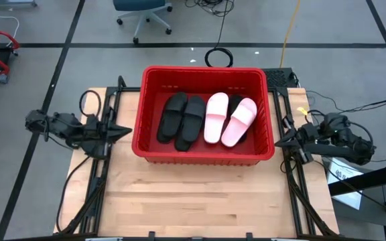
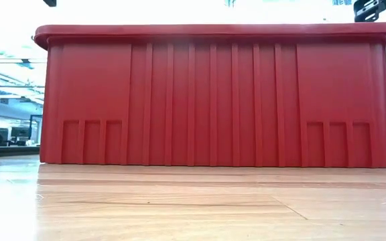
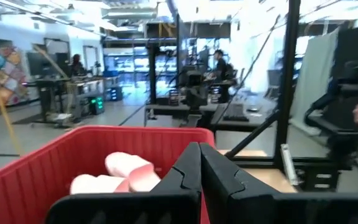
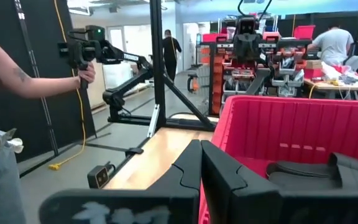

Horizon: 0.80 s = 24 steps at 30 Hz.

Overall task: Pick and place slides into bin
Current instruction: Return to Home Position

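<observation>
The left gripper (image 1: 122, 130) sits just off the bin's (image 1: 205, 69) left wall, fingers pressed together, empty. Inside the bin lie two black slides (image 1: 181, 119), then two pink slides (image 1: 230, 119), long axes running near wall to far wall, with a dark slide (image 1: 236, 100) peeking from beneath. The right gripper (image 1: 280, 142) mirrors off the bin's right wall, fingers together; neither is nearer.

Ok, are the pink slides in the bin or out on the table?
In: both pink slides lie side by side inside the red bin, beside the black slides.
</observation>
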Tool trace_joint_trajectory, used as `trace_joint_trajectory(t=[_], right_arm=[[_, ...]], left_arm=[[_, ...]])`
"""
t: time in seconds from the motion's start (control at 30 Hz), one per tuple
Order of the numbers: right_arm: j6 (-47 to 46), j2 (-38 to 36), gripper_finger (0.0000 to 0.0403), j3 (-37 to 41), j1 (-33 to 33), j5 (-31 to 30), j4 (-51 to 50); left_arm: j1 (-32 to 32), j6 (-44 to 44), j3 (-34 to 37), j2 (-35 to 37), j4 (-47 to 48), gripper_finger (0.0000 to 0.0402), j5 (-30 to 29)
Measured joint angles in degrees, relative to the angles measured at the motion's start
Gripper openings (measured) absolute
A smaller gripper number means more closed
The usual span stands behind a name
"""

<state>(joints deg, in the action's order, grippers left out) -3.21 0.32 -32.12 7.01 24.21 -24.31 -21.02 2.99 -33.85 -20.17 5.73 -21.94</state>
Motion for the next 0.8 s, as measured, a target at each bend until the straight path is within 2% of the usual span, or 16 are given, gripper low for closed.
trace_joint_trajectory(t=[0.33, 0.43, 0.8], right_arm=[[-2.01, -0.07, 0.0000, -0.02, 0.00, 3.46, 0.08], [-2.10, -0.07, 0.0000, -0.02, 0.00, 7.68, 0.08], [0.75, -0.07, 0.0000, 0.98, 0.00, 19.15, 1.17]], left_arm=[[0.00, -1.78, 9.35, 15.04, 0.04, 0.0000, 7.34], [0.00, -1.79, 10.72, 18.21, 0.90, 0.0000, 10.77], [0.00, -4.19, 11.04, 19.88, 9.62, 0.0000, 16.42]])
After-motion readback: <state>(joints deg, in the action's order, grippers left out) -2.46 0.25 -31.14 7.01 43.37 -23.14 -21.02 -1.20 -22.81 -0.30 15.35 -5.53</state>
